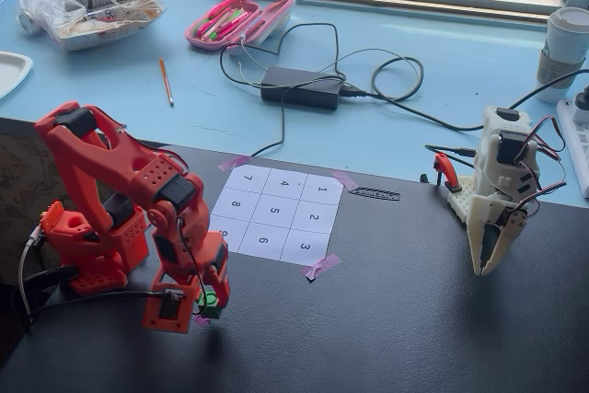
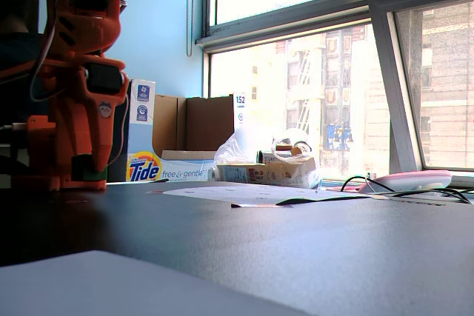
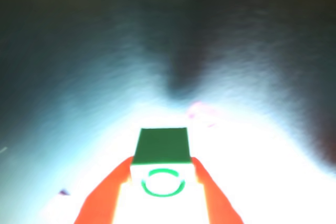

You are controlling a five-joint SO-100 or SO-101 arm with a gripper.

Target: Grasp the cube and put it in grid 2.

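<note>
End effector (image 3: 161, 174) clamped on the cube (image 3: 161, 147), bare dark table (image 1: 414, 319) all around.

the orange arm folds forward from its base at the left of a fixed view, upper link raised, forearm angled down, wrist pointing at the bench. the hand (image 1: 204, 306) hangs low just over the surface. in the wrist view both orange fingers (image 3: 105, 198) press against the sides of the cube (image 3: 161, 153), clamped on it.
</note>
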